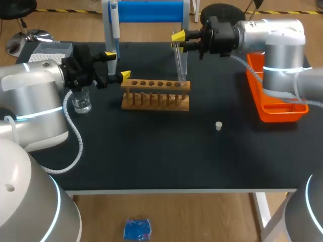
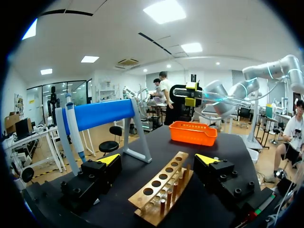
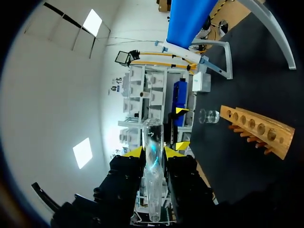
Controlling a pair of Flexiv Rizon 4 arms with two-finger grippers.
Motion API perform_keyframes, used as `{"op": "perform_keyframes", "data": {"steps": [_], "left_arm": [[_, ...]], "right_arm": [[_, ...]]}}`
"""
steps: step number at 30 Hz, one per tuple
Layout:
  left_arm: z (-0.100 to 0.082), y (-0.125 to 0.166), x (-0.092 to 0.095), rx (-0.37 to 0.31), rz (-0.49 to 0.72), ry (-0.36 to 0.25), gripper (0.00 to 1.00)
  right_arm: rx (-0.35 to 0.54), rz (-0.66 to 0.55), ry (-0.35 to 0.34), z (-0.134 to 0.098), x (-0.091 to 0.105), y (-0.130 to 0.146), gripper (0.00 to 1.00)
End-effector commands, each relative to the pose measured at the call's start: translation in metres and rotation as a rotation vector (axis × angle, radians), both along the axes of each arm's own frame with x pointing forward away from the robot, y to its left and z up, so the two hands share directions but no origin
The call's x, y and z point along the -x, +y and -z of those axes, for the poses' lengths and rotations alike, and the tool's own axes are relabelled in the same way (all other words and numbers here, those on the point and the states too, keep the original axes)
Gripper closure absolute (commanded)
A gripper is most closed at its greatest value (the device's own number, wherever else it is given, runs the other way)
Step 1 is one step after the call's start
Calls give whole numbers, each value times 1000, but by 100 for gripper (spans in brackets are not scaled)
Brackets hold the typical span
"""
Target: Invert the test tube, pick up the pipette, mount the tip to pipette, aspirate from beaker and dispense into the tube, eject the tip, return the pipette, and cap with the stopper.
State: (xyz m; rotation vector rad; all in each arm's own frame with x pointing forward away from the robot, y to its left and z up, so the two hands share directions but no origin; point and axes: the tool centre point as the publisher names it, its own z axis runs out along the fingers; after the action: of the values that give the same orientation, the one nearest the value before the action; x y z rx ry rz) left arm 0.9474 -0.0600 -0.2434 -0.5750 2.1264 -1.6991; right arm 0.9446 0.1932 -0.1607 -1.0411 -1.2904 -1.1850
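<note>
My right gripper is shut on a clear test tube, held about level in the air, higher than the wooden rack. The right wrist view has the tube clamped between the yellow tips of that gripper. My left gripper stands open at the rack's left end; in its own view the rack lies between and below the tips of the gripper. The pipette hangs on the blue stand. A glass beaker stands under my left arm. The small white stopper lies right of the rack.
An orange tray sits at the table's right edge under my right arm. A pale tip box is at the back left corner. The stand's white legs rise just behind the rack.
</note>
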Motion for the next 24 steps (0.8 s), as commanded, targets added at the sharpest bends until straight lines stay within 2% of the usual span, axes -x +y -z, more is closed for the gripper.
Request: {"op": "perform_keyframes", "data": {"steps": [1,12,14,16,17,19,24], "left_arm": [[0,-1,1,0,-5,-2,0],[0,-1,1,0,-5,-2,0],[-24,-6,0,-56,48,-235,0],[-42,-14,4,-142,123,-416,0],[-47,-17,6,-170,158,-482,0],[-57,-17,9,-163,216,-607,0],[-78,-15,21,-174,382,-825,0]], "right_arm": [[8,-3,-1,-4,-1,-2,100],[8,-3,-1,-4,-1,-2,100],[8,-3,-1,-4,-1,-2,100],[8,-3,-1,-4,-1,-2,100],[8,-3,-1,-4,-1,-2,100],[8,-3,-1,-4,-1,-2,100],[8,-3,-1,-4,-1,-2,100]]}}
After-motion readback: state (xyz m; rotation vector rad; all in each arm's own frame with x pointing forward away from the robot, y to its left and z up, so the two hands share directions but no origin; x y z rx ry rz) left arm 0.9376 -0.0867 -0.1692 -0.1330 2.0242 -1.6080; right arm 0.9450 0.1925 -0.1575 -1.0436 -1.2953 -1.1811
